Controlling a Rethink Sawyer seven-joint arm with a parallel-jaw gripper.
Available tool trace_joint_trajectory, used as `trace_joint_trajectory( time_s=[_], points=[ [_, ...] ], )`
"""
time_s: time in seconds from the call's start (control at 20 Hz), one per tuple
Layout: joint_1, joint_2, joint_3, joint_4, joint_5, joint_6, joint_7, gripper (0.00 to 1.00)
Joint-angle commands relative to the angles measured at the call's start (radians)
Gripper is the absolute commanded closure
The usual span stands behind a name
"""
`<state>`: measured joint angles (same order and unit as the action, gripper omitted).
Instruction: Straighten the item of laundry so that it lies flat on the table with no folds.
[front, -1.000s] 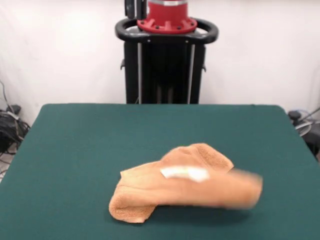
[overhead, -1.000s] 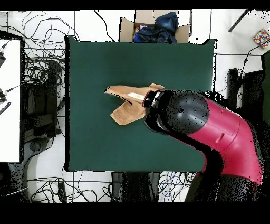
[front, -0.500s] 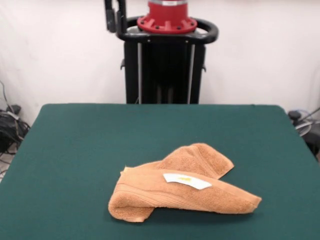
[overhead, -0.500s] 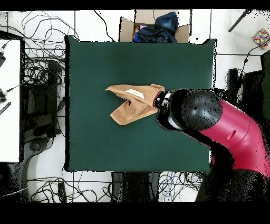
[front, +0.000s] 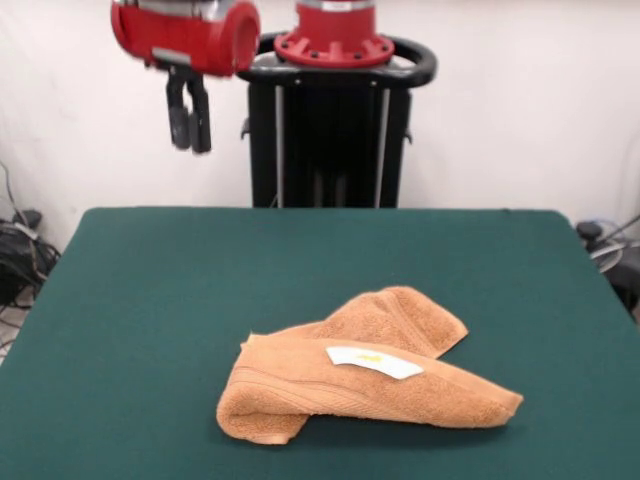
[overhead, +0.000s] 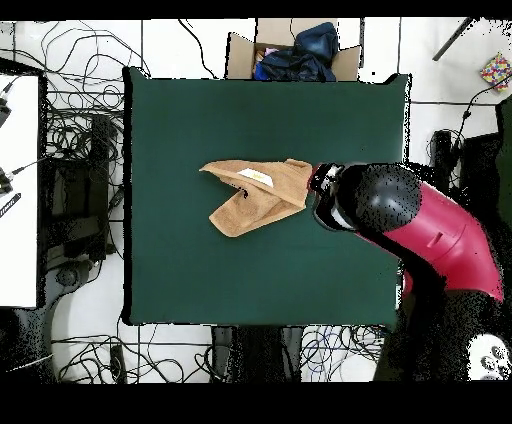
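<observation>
Tool: raised high above the worktop, at about 10 o'clock from the towel in the front view; empty; its two dark fingers hang close together, with no clear gap, so it reads as clenched on nothing. Well apart from the cloth.

Towel: one, orange-tan terry, lying slightly right of the worktop's middle. Not flat. A thick folded band runs along the near side from a rolled corner at 8 o'clock to a point at 4 o'clock; a second flap pokes out behind at 1 o'clock. White label faces up on the top layer.

Worktop: dark green, bare around the cloth on all sides.

Step in hand (judged): choosing the next grip. Best done by pinching only the top layer at the pointed 4 o'clock corner, lifting just enough to free the fold, then drawing outward; a grip through both layers would likely drag the whole bundle.
</observation>
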<state>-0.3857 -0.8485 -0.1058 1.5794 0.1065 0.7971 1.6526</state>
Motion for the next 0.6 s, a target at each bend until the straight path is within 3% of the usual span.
trace_joint_trajectory(
  time_s=[0.05,0.35,0.6],
  points=[
    [0.014,0.075,0.112,0.087,-0.051,-0.087,0.014,1.00],
    [0.027,0.069,0.113,0.081,-0.039,-0.063,0.051,1.00],
    [0.034,0.113,0.113,0.093,-0.067,-0.155,0.058,1.00]
  ],
)
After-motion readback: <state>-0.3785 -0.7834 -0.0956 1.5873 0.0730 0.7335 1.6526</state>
